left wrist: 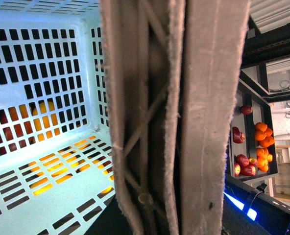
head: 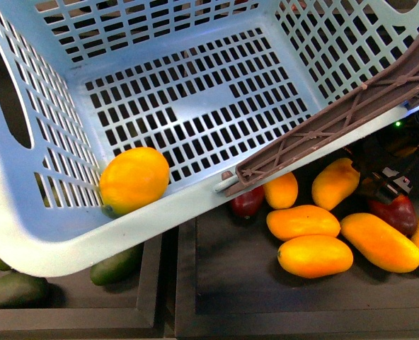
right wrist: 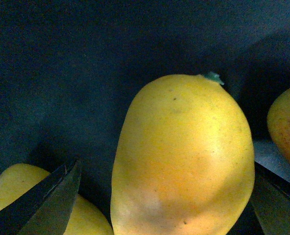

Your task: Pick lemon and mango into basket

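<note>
Right pincer (head: 388, 183) sits low among fruit (head: 305, 222) at right; lemon (head: 134, 179) lies in the basket (head: 25, 241), near-left corner. Left wrist: left pincer fills view. Right wrist: fingers (right wrist: 52, 200) wide apart, empty, flanking the mango (right wrist: 184, 156); centre it, then close gently.

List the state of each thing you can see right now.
Basket: tilted, one fruit inside.
Lemon: inside the basket, against its near wall.
Mango: outside the basket, not gripped.
Right gripper: open, straddling the mango.
</note>
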You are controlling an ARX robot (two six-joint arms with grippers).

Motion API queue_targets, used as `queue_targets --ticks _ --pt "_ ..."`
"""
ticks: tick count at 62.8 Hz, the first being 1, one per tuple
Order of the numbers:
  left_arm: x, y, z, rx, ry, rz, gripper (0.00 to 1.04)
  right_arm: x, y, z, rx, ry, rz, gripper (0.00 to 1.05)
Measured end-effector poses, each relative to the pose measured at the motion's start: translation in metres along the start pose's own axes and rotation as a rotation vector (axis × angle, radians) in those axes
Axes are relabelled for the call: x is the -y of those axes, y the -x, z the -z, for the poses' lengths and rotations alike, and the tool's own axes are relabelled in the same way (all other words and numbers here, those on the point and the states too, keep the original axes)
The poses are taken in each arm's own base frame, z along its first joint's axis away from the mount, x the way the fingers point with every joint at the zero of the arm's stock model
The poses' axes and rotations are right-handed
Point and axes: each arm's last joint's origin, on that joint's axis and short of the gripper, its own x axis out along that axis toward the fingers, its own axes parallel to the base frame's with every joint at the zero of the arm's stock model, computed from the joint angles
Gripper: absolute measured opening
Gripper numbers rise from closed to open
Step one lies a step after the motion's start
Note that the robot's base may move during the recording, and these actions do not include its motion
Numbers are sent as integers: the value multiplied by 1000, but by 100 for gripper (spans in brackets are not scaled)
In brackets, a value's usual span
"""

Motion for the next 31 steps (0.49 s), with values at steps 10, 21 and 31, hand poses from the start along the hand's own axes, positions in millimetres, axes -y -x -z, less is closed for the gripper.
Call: queue_targets --ticks 10,21,31 --pt "0 0 0 2 -1 -2 17 -2 -3 5 -15 12 7 70" --pt "0 0 0 1 0 -1 17 8 1 1 -6 -2 1 64" --pt "0 0 0 -7 1 5 17 33 26 -17 39 37 31 63"
